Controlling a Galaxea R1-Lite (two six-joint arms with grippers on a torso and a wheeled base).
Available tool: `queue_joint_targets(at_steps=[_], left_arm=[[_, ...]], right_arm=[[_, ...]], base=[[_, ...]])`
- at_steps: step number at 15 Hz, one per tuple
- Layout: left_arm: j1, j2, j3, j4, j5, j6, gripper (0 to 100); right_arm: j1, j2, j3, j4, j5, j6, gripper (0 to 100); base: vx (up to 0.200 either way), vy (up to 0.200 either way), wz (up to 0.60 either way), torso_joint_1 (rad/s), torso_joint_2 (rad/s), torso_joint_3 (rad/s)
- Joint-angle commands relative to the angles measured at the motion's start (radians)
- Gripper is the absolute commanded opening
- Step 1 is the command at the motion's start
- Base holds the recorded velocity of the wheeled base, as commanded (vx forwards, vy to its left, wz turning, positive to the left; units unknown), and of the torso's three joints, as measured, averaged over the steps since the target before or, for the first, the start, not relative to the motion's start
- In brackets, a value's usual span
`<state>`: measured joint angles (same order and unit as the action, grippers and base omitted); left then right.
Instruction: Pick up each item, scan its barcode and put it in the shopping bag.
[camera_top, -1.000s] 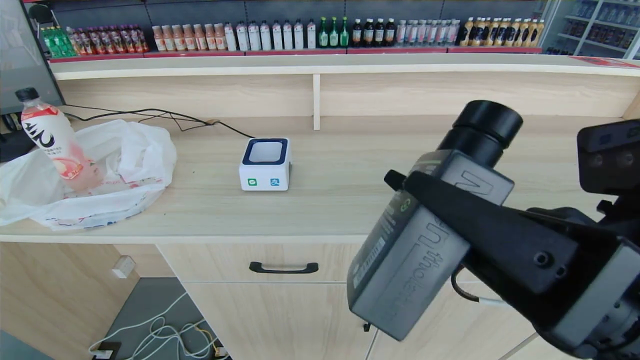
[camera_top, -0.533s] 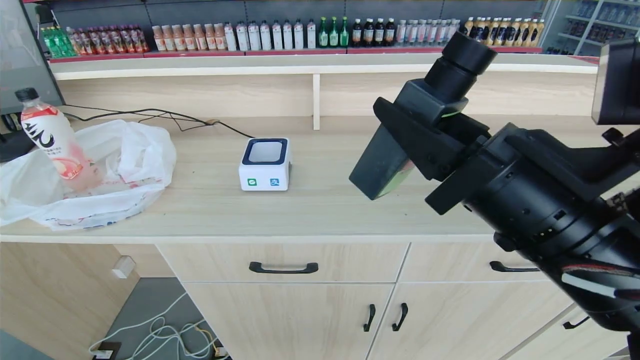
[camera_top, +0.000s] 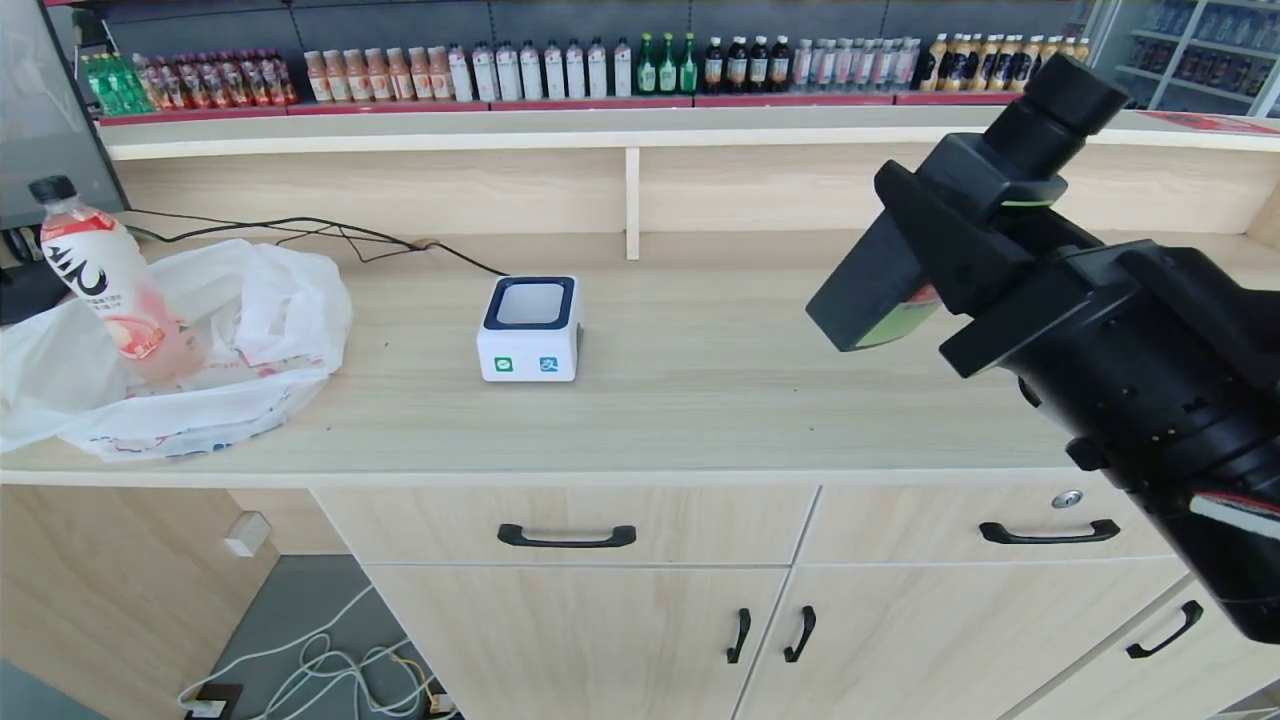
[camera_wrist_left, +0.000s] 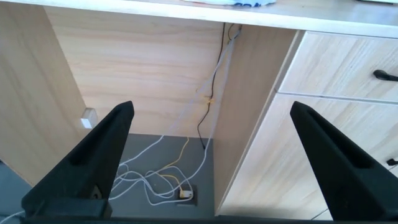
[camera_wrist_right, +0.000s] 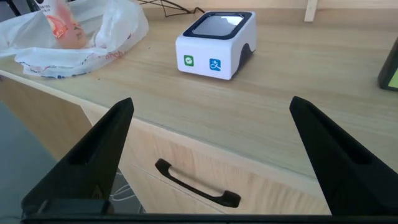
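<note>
Over at the right of the head view, the right gripper (camera_top: 905, 225) is clasping a dark grey drink carton with a fat black screw cap (camera_top: 870, 290), and one black finger (camera_top: 975, 235) is lying across the carton's side. The carton is hanging in the air, tilted. Its cap is pointing to the upper right corner, and its base, with a green and red patch, is pointing down-left. It is showing against the right part of the pale wooden counter (camera_top: 700, 410), well apart from the scanner.

That white cube-shaped scanner with a dark blue rim round its top window (camera_top: 530, 328) is sitting on the counter just left of the middle of the frame. At the left edge a crumpled white plastic shopping bag (camera_top: 270, 300) is lying on the counter. A pink drink bottle with a black cap (camera_top: 105, 280) is standing in it, leaning to the upper left. A black cable (camera_top: 300, 225) is trailing along the back of the counter toward the scanner.

The left gripper (camera_wrist_left: 209, 106) is hanging low before the cabinet's side panel. Its fingers (camera_wrist_left: 93, 165) are spread wide, released, and floor cables are showing between them.
</note>
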<state>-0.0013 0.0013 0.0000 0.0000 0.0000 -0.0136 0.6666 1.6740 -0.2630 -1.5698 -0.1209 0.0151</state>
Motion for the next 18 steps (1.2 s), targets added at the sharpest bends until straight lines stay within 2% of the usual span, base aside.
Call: queue_joint_targets(at_steps=[1,9,18], left_arm=[[0.000,0.000,0.000,0.000,0.000,0.000,100],[0.000,0.000,0.000,0.000,-0.002,0.004,100],[0.000,0.000,0.000,0.000,-0.002,0.006,100]], right_arm=[[0.002,0.009,-0.001,-0.001,0.000,0.000,100],[0.002,0.023,-0.009,-0.001,0.001,0.000,100],[0.001,0.019,-0.005,-0.001,0.001,0.000,100]], base=[[0.000,-0.200,0.00,0.007,0.00,-0.002],[0.000,-0.200,0.00,0.004,0.00,0.003],[0.000,0.000,0.00,0.000,0.00,0.000]])
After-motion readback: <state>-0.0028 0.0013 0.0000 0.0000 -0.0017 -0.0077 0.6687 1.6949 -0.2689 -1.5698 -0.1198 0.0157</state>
